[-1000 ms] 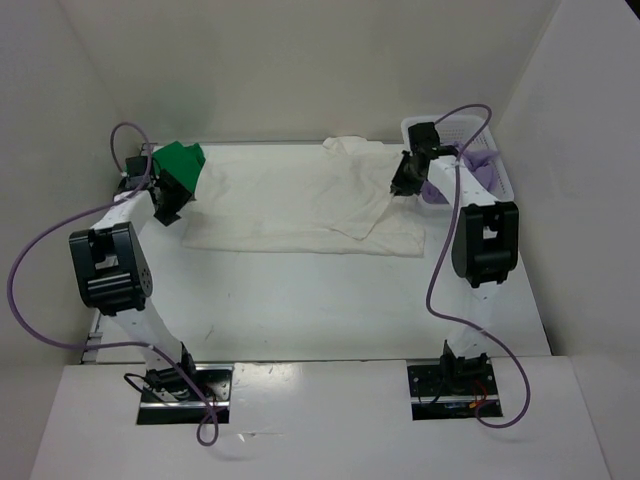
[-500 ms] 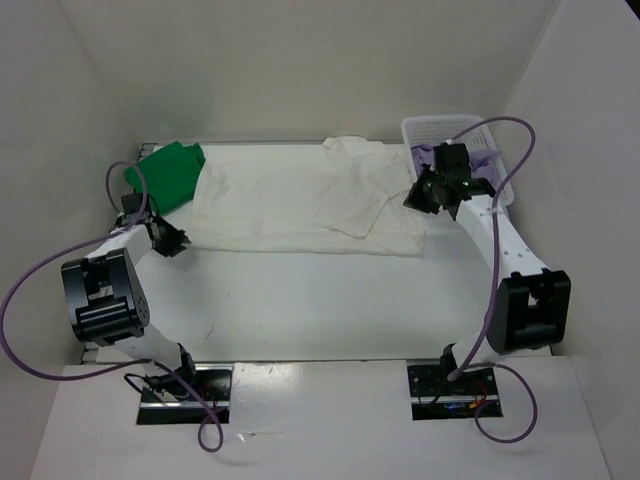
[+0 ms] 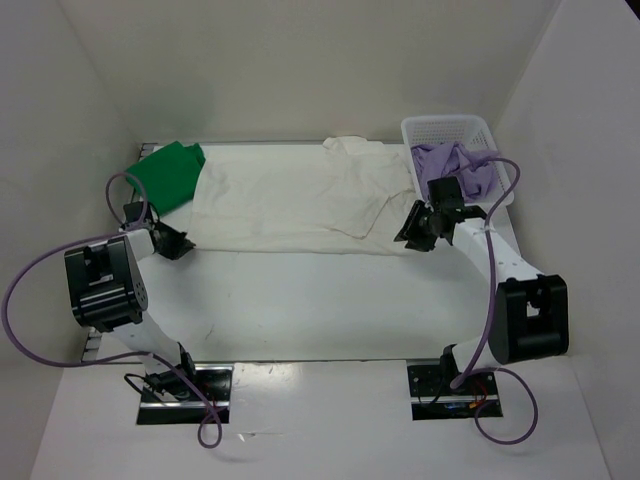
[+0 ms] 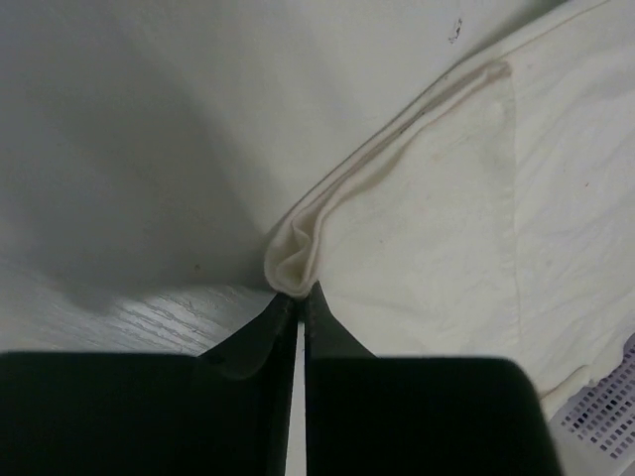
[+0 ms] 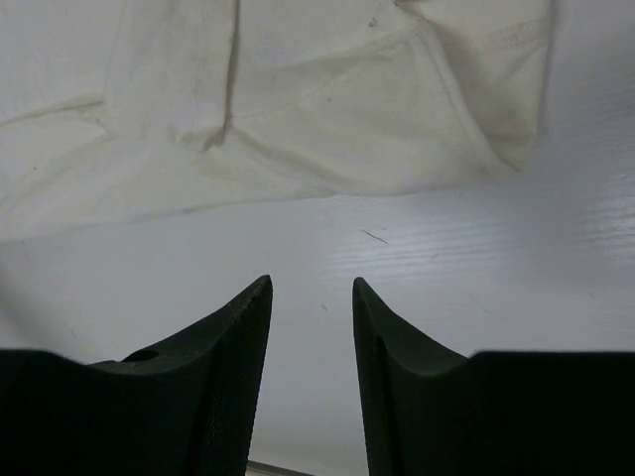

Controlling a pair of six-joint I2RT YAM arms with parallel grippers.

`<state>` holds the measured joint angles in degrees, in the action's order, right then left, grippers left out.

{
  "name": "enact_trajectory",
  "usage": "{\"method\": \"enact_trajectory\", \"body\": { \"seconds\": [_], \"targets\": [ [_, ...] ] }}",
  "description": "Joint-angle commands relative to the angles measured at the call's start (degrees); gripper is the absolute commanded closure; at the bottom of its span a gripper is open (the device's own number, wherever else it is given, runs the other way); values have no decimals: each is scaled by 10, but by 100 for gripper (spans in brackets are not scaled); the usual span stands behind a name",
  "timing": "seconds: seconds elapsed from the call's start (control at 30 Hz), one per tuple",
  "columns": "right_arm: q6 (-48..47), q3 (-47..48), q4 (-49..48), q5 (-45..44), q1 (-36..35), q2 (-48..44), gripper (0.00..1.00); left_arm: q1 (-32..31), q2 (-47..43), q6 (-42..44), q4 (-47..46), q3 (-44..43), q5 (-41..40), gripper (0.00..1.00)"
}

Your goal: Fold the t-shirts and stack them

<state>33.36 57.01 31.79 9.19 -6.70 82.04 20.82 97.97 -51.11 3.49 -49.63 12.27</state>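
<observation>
Your left tool (image 4: 300,291) is pinched shut on the lower-left corner of the cream-white t-shirt (image 3: 290,200), spread across the upper middle; your right tool (image 5: 312,290) hangs open over the table (image 5: 466,268).

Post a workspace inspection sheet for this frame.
Surface: white table.
Job's things: white shirt spread out at the back; green shirt at back left; purple shirt in basket.
Clutter: nothing seen.
Grippers: left gripper closed on white shirt's near-left corner; right gripper open, empty, over table by the near-right corner.
Cables: purple cables loop off both arms.
Surroundings: white walls.
</observation>
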Motion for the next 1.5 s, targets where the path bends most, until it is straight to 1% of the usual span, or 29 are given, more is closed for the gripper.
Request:
{"method": "enact_trajectory", "body": {
  "seconds": [0.0, 0.07, 0.1, 0.17, 0.23, 0.3, 0.4, 0.5, 0.57, 0.6, 0.63, 0.7, 0.73, 0.83, 0.87, 0.93, 0.97, 1.0, 1.1, 1.13, 1.23, 1.27, 1.37, 1.47],
  "targets": [
    [4, -9, -32, -19, 4, -24, 54, 0, 7, 1, -8, -21, 13, 95],
    [19, -9, -19, -43, 4, -10, 48, 0, -12, 22, 9, -21, 18, 100],
    [19, -15, -19, -49, 19, -10, 44, 0, -37, 29, 24, -21, 18, 100],
    [27, -20, -26, -62, 24, 3, 41, 0, -66, 49, 41, -14, 6, 100],
    [32, -20, -26, -96, 34, 11, 38, 0, -104, 60, 71, 1, -3, 100],
    [39, -20, -26, -110, 40, 25, 37, 0, -132, 78, 96, 7, -9, 100],
    [45, -21, -51, -116, 40, 48, 37, 0, -153, 95, 115, 21, -28, 100],
    [50, -27, -75, -103, 40, 92, 37, 0, -153, 109, 125, 26, -34, 100],
    [57, -34, -100, -83, 40, 117, 42, 0, -153, 109, 125, 26, -29, 100],
    [64, -39, -100, -70, 40, 123, 42, 0, -153, 109, 125, 26, -29, 100],
    [74, -39, -105, -59, 40, 123, 45, 0, -153, 109, 125, 26, -23, 100],
    [85, -60, -122, -59, 40, 129, 47, 0, -153, 114, 125, 26, -23, 100],
    [91, -60, -122, -72, 40, 134, 53, 0, -153, 114, 125, 26, -23, 100],
    [102, -60, -127, -72, 46, 152, 72, 0, -147, 121, 125, 31, -23, 100],
    [102, -60, -127, -72, 46, 152, 87, 0, -140, 127, 125, 31, -30, 100],
    [108, -55, -105, -72, 46, 146, 97, 0, -134, 132, 139, 31, -42, 100],
    [108, -63, -97, -72, 46, 134, 97, 0, -134, 138, 146, 23, -42, 100],
    [108, -72, -84, -72, 46, 99, 97, 0, -134, 138, 161, 23, -42, 100],
    [95, -88, -40, -81, 51, 36, 98, 0, -151, 151, 187, 12, -57, 100],
    [95, -95, -6, -81, 61, -3, 98, 0, -160, 159, 201, 12, -57, 100],
    [94, -103, 35, -12, 87, -65, 98, 0, -175, 166, 238, 12, -64, 100],
    [94, -103, 48, 15, 87, -72, 98, 0, -181, 166, 245, 12, -64, 100],
    [84, -103, 106, 21, 99, -103, 98, 0, -206, 149, 276, 4, -58, 100],
    [69, -96, 151, 21, 100, -122, 95, 0, -226, 125, 324, -1, -63, 100]
  ]
}}
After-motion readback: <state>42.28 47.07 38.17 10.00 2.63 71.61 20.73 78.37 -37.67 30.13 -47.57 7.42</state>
